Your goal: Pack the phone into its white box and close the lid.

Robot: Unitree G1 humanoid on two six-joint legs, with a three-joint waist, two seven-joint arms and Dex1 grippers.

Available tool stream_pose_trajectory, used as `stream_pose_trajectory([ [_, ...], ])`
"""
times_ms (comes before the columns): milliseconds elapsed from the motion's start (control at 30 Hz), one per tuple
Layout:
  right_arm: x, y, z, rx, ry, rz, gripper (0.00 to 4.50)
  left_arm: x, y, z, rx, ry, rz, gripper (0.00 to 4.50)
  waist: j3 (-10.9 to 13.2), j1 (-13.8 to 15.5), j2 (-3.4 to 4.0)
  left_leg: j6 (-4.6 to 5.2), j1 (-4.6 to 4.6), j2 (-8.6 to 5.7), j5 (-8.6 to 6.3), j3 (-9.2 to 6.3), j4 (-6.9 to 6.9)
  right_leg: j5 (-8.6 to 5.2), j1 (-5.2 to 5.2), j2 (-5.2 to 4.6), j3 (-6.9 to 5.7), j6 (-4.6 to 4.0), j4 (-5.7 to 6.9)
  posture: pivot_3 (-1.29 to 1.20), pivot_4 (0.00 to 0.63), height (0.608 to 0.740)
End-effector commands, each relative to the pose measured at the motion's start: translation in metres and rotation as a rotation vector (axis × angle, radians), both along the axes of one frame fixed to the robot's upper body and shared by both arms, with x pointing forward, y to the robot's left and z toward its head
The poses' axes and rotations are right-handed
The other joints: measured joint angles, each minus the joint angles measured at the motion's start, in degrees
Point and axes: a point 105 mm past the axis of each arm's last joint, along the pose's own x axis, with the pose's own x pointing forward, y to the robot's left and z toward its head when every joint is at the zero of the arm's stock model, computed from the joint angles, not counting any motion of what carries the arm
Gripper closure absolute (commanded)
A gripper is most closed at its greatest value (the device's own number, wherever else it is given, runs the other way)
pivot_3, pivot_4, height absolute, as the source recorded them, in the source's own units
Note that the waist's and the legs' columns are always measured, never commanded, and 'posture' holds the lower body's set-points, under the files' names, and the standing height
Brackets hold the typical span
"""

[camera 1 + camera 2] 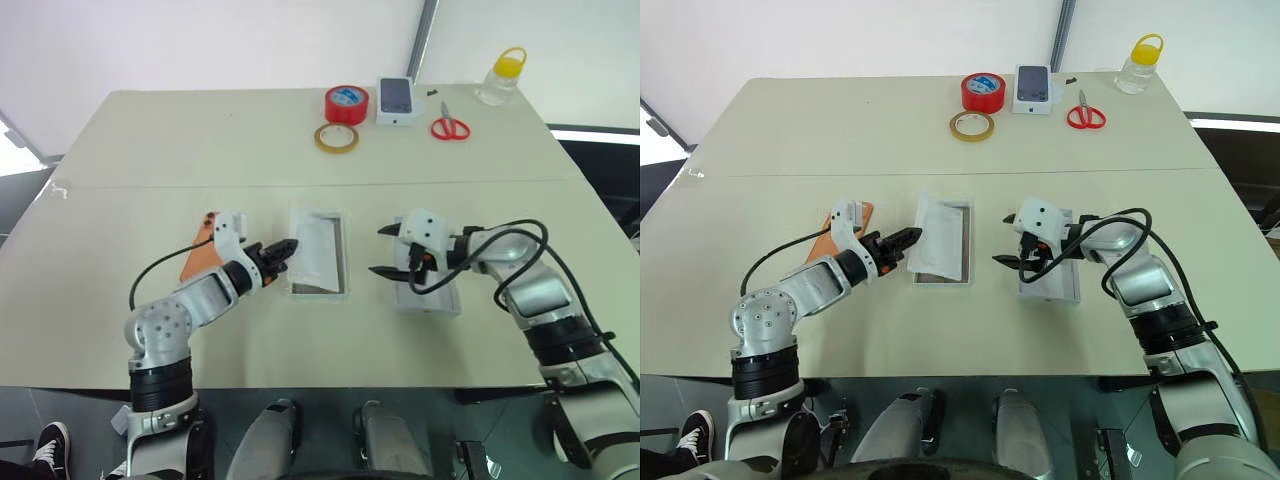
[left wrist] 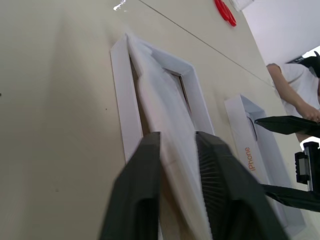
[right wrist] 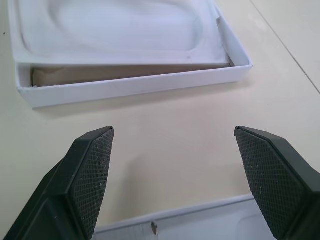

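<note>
Right gripper (image 1: 377, 250) is spread wide, fingers well apart, nothing between them but bare tabletop, and it hangs just over the near edge of the lid (image 1: 440, 300), which lies open side up beneath that wrist. Over on the other side, the left gripper (image 1: 288, 247) has its two fingers (image 2: 145, 195) only a little apart, straddling the raised edge of the flat white insert (image 1: 315, 245); whether they are pinching it I cannot tell. That insert sits tilted in the white box (image 1: 345, 250), one long edge lifted above the rim. All of this is on a pale beige table (image 1: 200, 160) with a seam across the middle and a white wall behind. Along the far edge are a red tape roll (image 1: 346, 104), a tan tape ring (image 1: 336, 138), a small box printed with a dark phone (image 1: 396, 100), red scissors (image 1: 450, 127) and a yellow-capped bottle (image 1: 502, 78). The phone (image 1: 200, 262), orange, lies flat on the table beside the left forearm, on the side away from the white box, untouched by either gripper.
</note>
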Motion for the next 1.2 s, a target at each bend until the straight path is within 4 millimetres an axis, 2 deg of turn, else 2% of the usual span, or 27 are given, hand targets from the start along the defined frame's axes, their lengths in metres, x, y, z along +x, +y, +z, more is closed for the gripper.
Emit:
stream_pose_trajectory([
  [33, 0.005, 0.003, 0.021, 0.039, -0.077, -0.006, 0.44, 0.002, -0.002, 0.011, 0.007, -0.046, -0.013, 1.20, 0.00, -0.02, 0.00, 0.00, 0.00, 0.00, 0.00, 0.00, 0.00, 0.00, 0.01, 0.00, 0.00, 0.00, 0.00, 0.00, 0.150, 0.740],
  [100, 0.007, 0.010, 0.029, 0.091, -0.083, -0.004, 0.44, 0.001, -0.002, 0.012, 0.017, -0.059, -0.023, 0.22, 0.00, -0.20, 0.00, 0.00, 0.00, 0.00, 0.00, 0.00, 0.00, 0.00, 0.00, 0.01, 0.00, 0.00, 0.00, 0.00, 0.150, 0.740],
  [200, 0.005, 0.031, 0.041, 0.195, -0.073, 0.026, 0.44, -0.001, 0.001, 0.020, 0.024, -0.095, -0.031, 0.22, 0.00, -0.41, 0.00, -0.01, 0.01, 0.03, 0.01, 0.00, -0.02, 0.00, -0.02, 0.03, 0.01, 0.00, 0.02, 0.00, 0.150, 0.740],
  [300, 0.002, 0.060, 0.045, 0.278, -0.059, 0.053, 1.26, -0.003, 0.009, 0.026, 0.089, -0.157, -0.041, 0.15, 0.01, -0.38, -0.01, -0.03, 0.00, 0.05, 0.02, -0.03, -0.07, 0.00, -0.05, 0.05, 0.00, -0.01, 0.03, 0.00, 0.150, 0.740],
  [367, 0.000, 0.075, 0.041, 0.278, -0.069, 0.064, 2.26, -0.003, 0.016, 0.030, 0.135, -0.199, -0.033, 0.15, 0.00, -0.23, 0.00, -0.04, 0.00, 0.04, 0.03, -0.03, -0.08, 0.00, -0.06, 0.05, 0.01, -0.02, 0.03, 0.00, 0.150, 0.740],
  [433, 0.003, 0.094, 0.029, 0.241, -0.088, 0.057, 3.46, -0.004, 0.034, 0.032, 0.319, -0.327, -0.024, 0.15, 0.00, -0.20, 0.00, -0.05, 0.00, 0.01, 0.03, -0.02, -0.07, 0.01, -0.06, 0.03, 0.02, -0.02, 0.02, 0.00, 0.150, 0.740],
  [500, 0.005, 0.108, 0.020, 0.219, -0.104, 0.054, 4.39, -0.008, 0.051, 0.026, 0.477, -0.392, -0.037, 0.15, 0.00, -0.65, 0.01, -0.07, 0.02, 0.03, 0.04, 0.04, -0.15, 0.02, -0.12, 0.04, 0.09, -0.05, 0.02, 0.00, 0.150, 0.740],
  [600, 0.014, 0.120, 0.006, 0.120, -0.114, 0.025, 4.46, -0.015, 0.078, 0.025, 0.545, -0.459, -0.031, 0.15, 0.01, -0.29, 0.03, -0.15, 0.02, 0.04, 0.09, 0.07, -0.35, 0.06, -0.26, 0.04, 0.13, -0.14, 0.01, 0.00, 0.150, 0.740],
  [667, 0.009, 0.126, 0.004, 0.103, -0.109, 0.066, 4.46, -0.015, 0.094, 0.029, 0.555, -0.493, 0.021, 0.15, 0.01, -0.01, 0.03, -0.15, 0.01, 0.04, 0.09, 0.04, -0.36, 0.07, -0.34, 0.02, 0.10, -0.15, -0.01, 0.00, 0.150, 0.740],
  [767, 0.006, 0.127, -0.001, 0.074, -0.095, 0.086, 4.46, -0.014, 0.107, 0.033, 0.555, -0.516, 0.073, 0.15, 0.00, 0.01, -0.01, -0.12, -0.01, 0.03, 0.08, -0.01, -0.36, 0.07, -0.48, 0.01, 0.06, -0.15, -0.04, 0.00, 0.150, 0.740],
  [900, 0.003, 0.114, -0.017, -0.069, -0.113, 0.122, 4.46, -0.014, 0.108, 0.037, 0.549, -0.539, 0.097, 0.15, 0.00, -0.09, -0.01, -0.11, -0.02, 0.02, 0.07, -0.01, -0.37, 0.07, -0.48, 0.00, 0.06, -0.14, -0.03, 0.00, 0.150, 0.740],
  [1200, 0.009, 0.086, -0.027, -0.222, -0.095, 0.109, 4.46, -0.014, 0.102, 0.037, 0.523, -0.547, 0.090, 0.15, -0.01, -0.34, -0.02, -0.08, -0.01, 0.09, 0.05, -0.01, -0.40, 0.08, -0.33, 0.07, 0.06, -0.16, 0.04, 0.00, 0.150, 0.740],
])
